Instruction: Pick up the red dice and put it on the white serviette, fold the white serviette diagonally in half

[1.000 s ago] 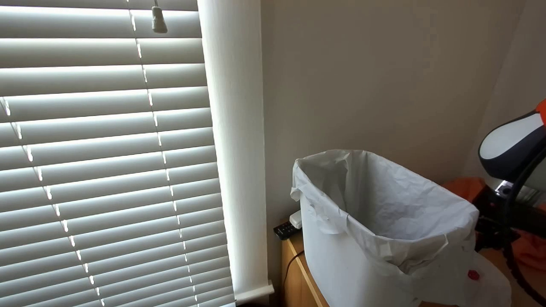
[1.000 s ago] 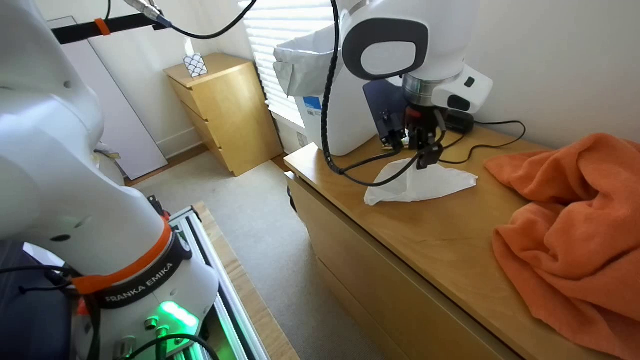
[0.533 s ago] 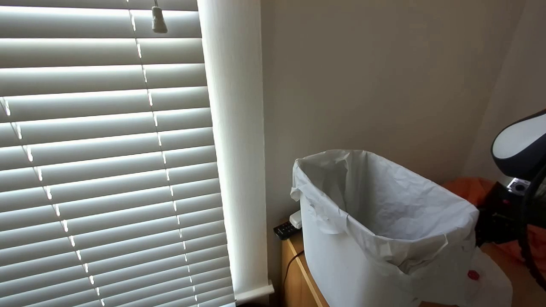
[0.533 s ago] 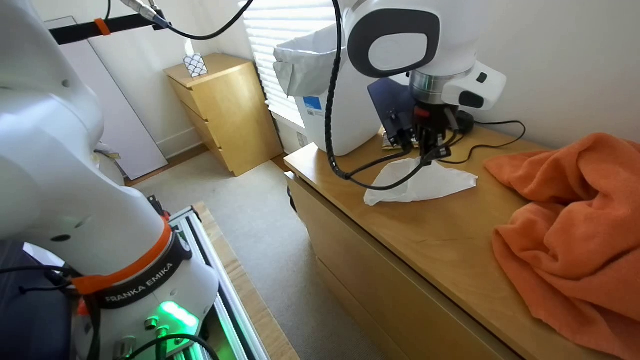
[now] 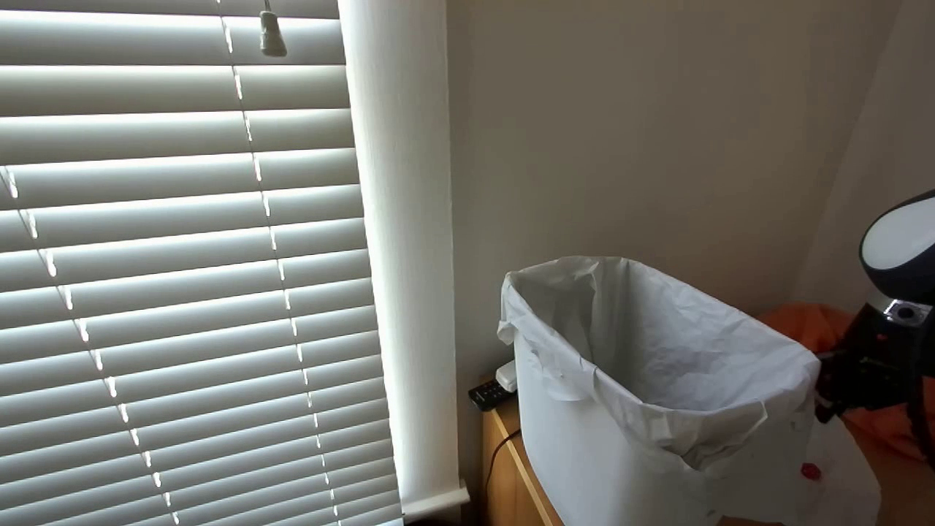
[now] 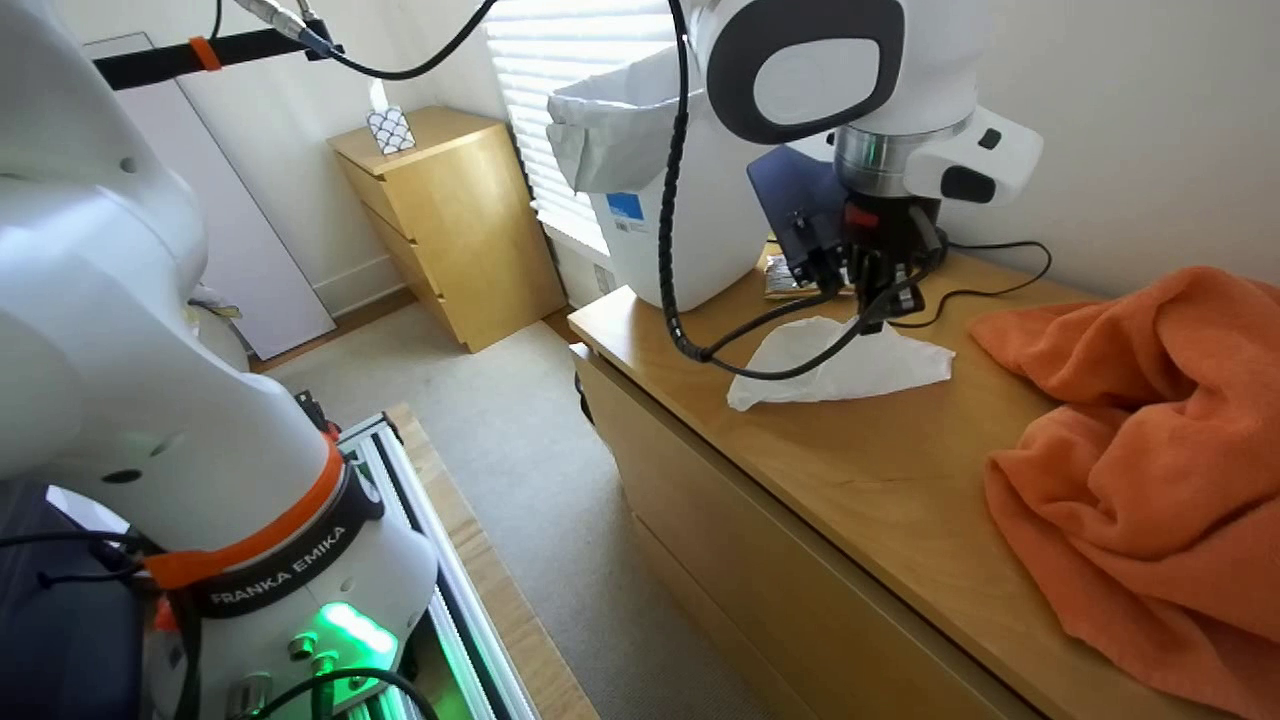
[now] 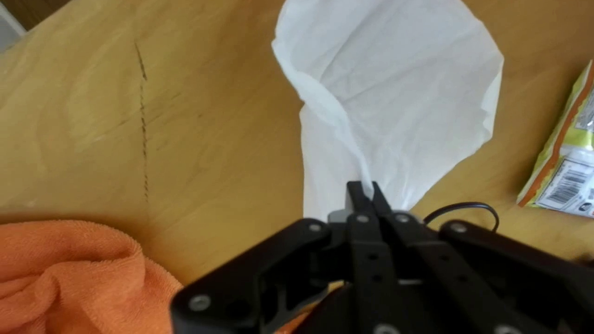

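The white serviette point(image 7: 408, 88) lies partly folded over on the wooden top, a raised crease running down to my gripper point(image 7: 366, 190). My fingertips are shut on that crease, pinching a thin strip of the paper. The gripper point(image 6: 874, 326) stands low over the far part of the serviette point(image 6: 850, 370) in an exterior view. The red dice point(image 5: 811, 471) shows against the white serviette point(image 5: 847, 489), beside the bin, and is apart from my gripper. Neither the wrist view nor the exterior view across the drawers shows the dice.
A white bin with a liner point(image 5: 621, 453) stands close by the serviette. An orange towel point(image 6: 1150, 450) is heaped on the same wooden top point(image 6: 880, 480). A snack packet point(image 7: 568, 162) and a black cable point(image 7: 464, 206) lie near the gripper. The front edge drops to the floor.
My gripper has closed and shifted a little to the right in the exterior view across the drawers. The serviette's outline has changed slightly near the gripper. The dice has stayed in place.
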Robot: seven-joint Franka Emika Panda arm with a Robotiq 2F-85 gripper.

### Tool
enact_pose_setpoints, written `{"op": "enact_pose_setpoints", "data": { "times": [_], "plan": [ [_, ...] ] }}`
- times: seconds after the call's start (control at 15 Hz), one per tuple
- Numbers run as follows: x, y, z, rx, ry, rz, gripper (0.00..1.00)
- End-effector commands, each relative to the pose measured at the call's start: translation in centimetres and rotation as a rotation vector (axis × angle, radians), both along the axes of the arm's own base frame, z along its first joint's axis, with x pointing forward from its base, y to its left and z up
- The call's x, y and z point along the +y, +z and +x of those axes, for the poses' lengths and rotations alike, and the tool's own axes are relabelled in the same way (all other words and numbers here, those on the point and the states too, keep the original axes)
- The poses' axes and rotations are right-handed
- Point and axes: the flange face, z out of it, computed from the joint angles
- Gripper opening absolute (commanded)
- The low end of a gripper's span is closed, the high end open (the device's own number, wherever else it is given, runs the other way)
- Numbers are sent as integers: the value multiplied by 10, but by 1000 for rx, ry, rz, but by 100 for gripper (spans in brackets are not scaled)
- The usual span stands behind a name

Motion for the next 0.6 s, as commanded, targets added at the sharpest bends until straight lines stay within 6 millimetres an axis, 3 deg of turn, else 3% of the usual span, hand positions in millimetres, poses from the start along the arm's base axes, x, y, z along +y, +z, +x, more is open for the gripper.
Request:
{"op": "enact_pose_setpoints", "data": {
  "times": [0.0, 0.33, 0.53],
  "plan": [
    [-15, 32, -12, -19, -21, -54, 0],
    [-25, 65, -12, -57, -14, -103, 0],
    [-14, 63, -5, -62, 14, -84, 0]
  ]
}}
